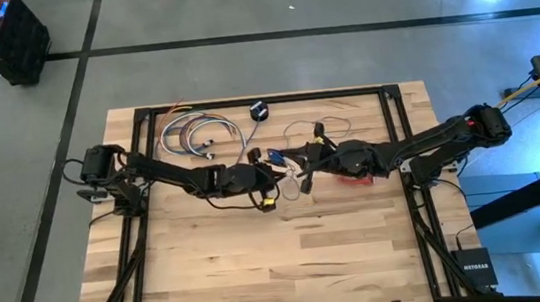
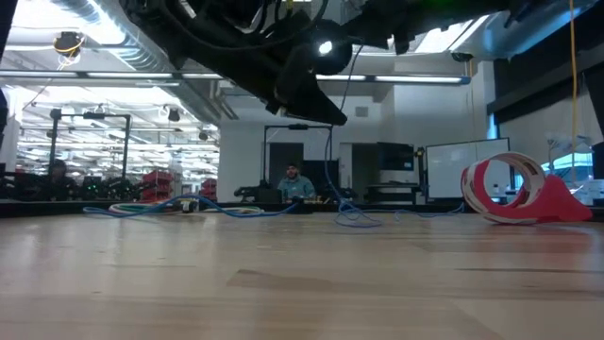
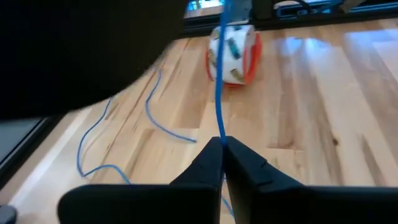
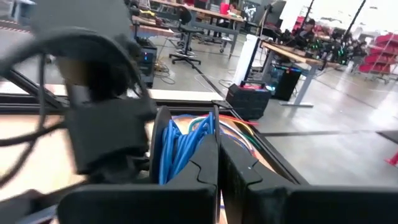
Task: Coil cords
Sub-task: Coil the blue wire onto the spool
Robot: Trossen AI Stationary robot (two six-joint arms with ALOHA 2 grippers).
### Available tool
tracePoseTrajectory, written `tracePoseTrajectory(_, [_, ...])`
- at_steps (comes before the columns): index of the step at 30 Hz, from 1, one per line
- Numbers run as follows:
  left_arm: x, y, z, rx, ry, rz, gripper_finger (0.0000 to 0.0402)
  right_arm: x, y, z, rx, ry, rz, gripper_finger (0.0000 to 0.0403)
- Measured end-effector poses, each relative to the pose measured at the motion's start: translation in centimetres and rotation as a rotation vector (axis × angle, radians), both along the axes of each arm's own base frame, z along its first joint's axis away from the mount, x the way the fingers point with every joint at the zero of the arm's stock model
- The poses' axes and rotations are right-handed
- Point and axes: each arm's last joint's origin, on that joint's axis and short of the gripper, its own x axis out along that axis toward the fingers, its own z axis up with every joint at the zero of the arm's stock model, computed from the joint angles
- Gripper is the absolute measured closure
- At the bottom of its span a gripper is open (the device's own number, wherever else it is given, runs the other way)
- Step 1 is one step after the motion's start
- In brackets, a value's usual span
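Left gripper: jaws closed on blue cord, rising taut from the fingertips. Right gripper: shut, blue loops just beside. Red-and-white tape roll: on worktop, mid-right.

A light wooden bench lies below both pairs of jaws. Beyond the left jaws, near the bench's far edge, sits a loose bunch of grey and coloured cables. Farther along that edge rests a small black-and-white object. A seated person shows in the room beyond.
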Motion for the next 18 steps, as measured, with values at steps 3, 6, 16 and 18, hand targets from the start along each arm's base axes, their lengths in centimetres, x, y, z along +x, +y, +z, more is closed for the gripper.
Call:
tracePoseTrajectory(3, [0.0, 0.6, -0.6, -0.008, 0.025, 0.022, 0.0399, -0.1, 0.8, 0.2, -0.03, -0.005, 0.001, 0.04])
tracePoseTrajectory(6, [-0.2, 1.3, -1.3, -0.02, 0.062, 0.057, 0.04, -0.4, 1.7, 0.8, -0.072, 0.012, -0.007, 0.04])
tracePoseTrajectory(16, [-1.1, 1.9, -0.5, -0.001, 0.115, 0.117, 0.04, -2.0, 2.8, 1.2, -0.125, 0.12, 0.027, 0.04])
tracePoseTrajectory(18, [-1.5, 1.9, -0.1, 0.004, 0.124, 0.12, 0.04, -2.1, 2.8, 0.9, -0.141, 0.155, 0.028, 0.04])
